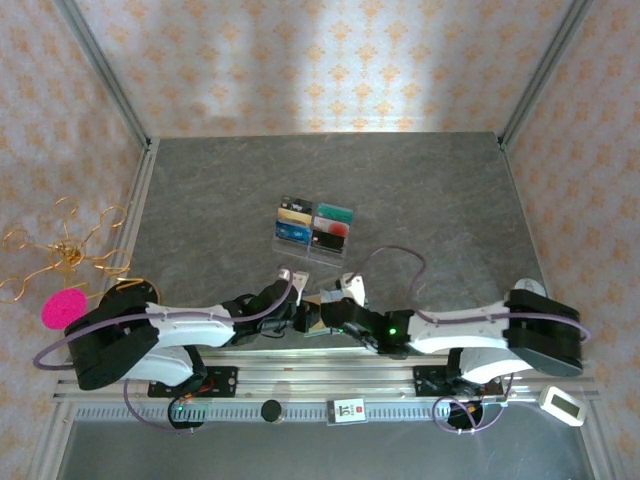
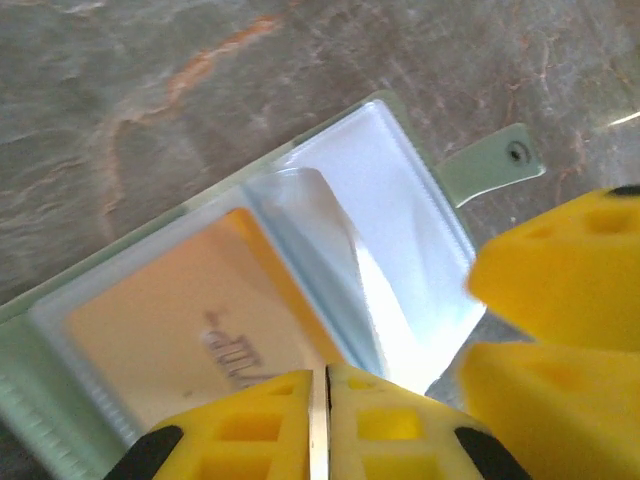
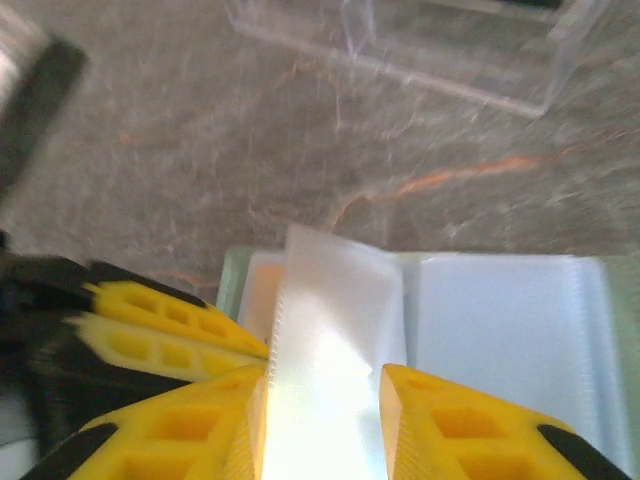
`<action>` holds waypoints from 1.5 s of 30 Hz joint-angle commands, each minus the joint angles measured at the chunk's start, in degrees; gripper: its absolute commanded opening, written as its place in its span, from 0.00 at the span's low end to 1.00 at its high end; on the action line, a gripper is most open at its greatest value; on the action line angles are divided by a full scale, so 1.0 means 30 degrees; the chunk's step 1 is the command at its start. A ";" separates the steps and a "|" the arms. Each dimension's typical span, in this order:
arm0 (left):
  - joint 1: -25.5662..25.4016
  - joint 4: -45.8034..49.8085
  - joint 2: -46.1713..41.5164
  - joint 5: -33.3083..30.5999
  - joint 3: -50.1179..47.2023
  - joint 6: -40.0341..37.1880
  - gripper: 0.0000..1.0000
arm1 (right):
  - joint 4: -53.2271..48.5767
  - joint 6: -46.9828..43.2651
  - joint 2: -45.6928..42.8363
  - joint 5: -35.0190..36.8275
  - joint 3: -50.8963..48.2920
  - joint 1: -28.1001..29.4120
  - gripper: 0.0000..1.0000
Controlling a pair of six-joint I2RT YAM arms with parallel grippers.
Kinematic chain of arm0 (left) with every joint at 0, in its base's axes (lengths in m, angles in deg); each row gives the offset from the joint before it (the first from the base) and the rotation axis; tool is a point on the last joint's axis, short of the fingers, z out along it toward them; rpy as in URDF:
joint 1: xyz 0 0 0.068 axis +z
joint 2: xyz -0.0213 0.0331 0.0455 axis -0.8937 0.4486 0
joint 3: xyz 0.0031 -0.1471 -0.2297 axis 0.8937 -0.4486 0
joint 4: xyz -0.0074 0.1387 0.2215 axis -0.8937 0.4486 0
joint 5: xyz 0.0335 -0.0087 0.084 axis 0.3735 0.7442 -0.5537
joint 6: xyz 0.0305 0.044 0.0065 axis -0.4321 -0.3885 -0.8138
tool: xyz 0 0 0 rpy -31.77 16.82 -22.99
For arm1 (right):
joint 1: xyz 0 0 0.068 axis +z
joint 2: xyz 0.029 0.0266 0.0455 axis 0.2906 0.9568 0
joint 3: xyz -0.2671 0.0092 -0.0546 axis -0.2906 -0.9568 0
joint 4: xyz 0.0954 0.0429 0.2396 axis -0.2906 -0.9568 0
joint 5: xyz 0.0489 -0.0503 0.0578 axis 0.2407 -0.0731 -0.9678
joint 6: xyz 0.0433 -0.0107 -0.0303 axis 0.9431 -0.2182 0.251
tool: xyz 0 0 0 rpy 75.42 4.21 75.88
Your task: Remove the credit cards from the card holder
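Observation:
The card holder (image 1: 318,323) lies unfolded on the grey table between the two arms, its snap tab (image 2: 495,165) pointing right. An orange card (image 2: 170,320) sits inside a clear pocket on its left half. My left gripper (image 2: 328,385) is nearly shut above the holder beside that card, with a thin pale sliver pinched between the pads. My right gripper (image 3: 322,400) stands open, and a raised clear pocket leaf (image 3: 335,300) fills the gap between its fingers. Its yellow fingers (image 2: 570,260) crowd the holder's right side.
A clear plastic tray of colourful cards (image 1: 315,228) stands just beyond the holder, its front wall (image 3: 450,60) close ahead of the right gripper. A gold wire ornament (image 1: 65,255) and a pink disc (image 1: 63,307) sit at the left. The aluminium rail (image 1: 340,385) runs along the near edge.

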 commanded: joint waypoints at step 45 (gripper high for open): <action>0.2002 0.0166 0.0326 -0.0370 -0.0933 -0.1661 0.00 | 0.2923 0.0695 0.1751 -0.9411 -0.0649 -0.5333 0.20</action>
